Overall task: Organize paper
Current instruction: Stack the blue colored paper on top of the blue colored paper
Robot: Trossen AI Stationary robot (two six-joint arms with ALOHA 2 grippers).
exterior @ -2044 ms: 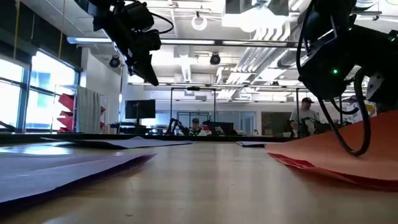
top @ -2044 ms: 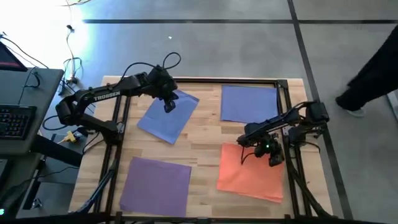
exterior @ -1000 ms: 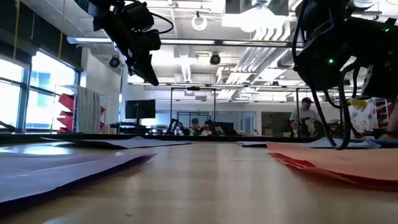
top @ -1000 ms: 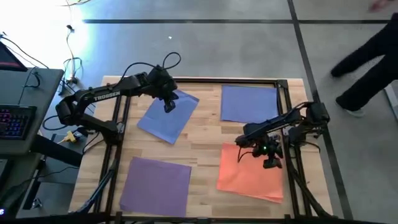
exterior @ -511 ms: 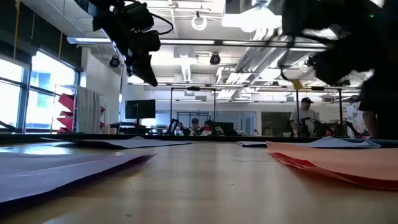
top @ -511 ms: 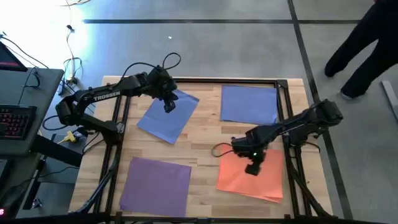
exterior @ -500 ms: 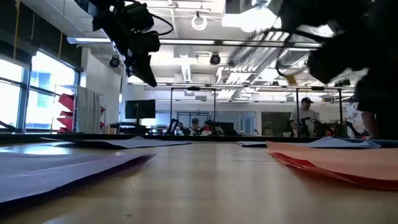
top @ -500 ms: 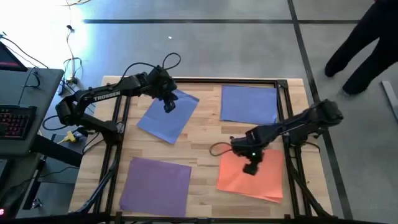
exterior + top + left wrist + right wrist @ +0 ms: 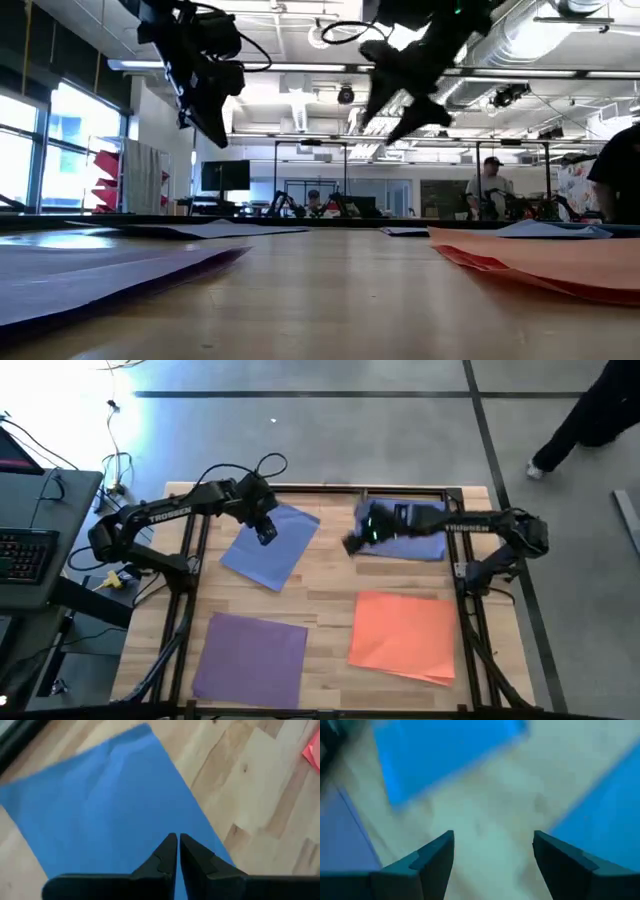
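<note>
Four flat sheets on the table (image 9: 325, 585), nothing standing up: tilted blue sheet (image 9: 275, 555) back left, second blue sheet (image 9: 420, 520) back right, purple sheet (image 9: 250, 658) front left, orange sheet (image 9: 405, 635) front right. Bare wood strip runs front to back between the left and right pairs, and another crosswise between the back and front pairs. Obstacles in the air: left gripper (image 9: 266, 532) over the tilted blue sheet, fingers together; right gripper (image 9: 353, 545) at the left edge of the back-right blue sheet, fingers spread, its arm stretched across that sheet. Orange and purple sheets are uncovered from above. Dark frame rails edge the table on the left, right and back.
</note>
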